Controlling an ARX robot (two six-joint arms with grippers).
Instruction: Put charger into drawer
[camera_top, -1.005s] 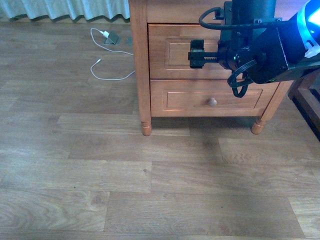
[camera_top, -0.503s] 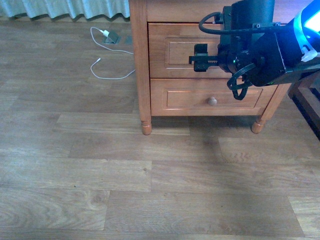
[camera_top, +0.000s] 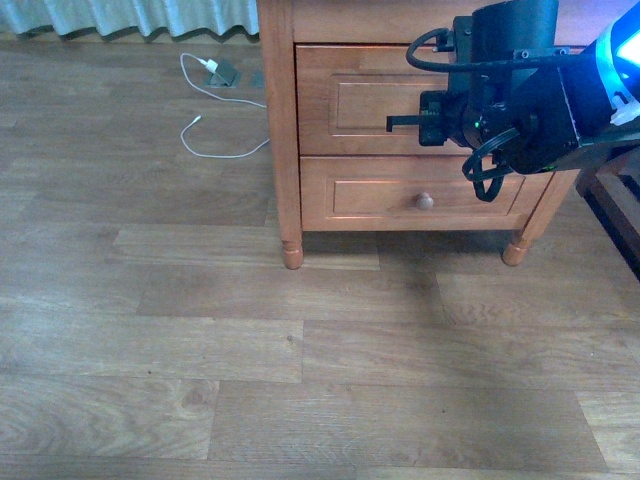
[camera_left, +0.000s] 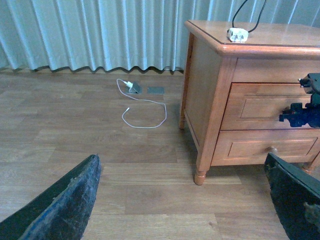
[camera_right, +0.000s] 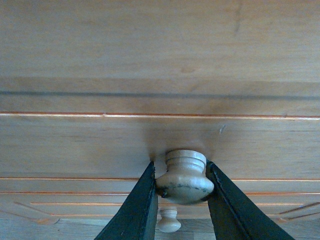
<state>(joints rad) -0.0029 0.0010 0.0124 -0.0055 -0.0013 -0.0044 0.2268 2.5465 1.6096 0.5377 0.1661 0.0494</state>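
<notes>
The charger (camera_left: 238, 34), a white plug block with a black cable, lies on top of the nightstand in the left wrist view. The upper drawer (camera_top: 350, 100) is closed. My right gripper (camera_top: 405, 122) is at its front. In the right wrist view my right gripper (camera_right: 181, 169) is shut on the drawer's pale round knob (camera_right: 184, 179), one finger on each side. It also shows in the left wrist view (camera_left: 300, 107). My left gripper (camera_left: 180, 200) is open and empty above the floor, well short of the nightstand.
A white plug with a thin white cable (camera_top: 215, 72) lies on the floor left of the nightstand, near a curtain (camera_left: 100, 30). The lower drawer (camera_top: 360, 195) with its knob (camera_top: 425, 202) is closed. Dark furniture (camera_top: 615, 200) stands at the right.
My right gripper has moved in toward the upper drawer's front and now grips the knob. The drawer stays closed.
</notes>
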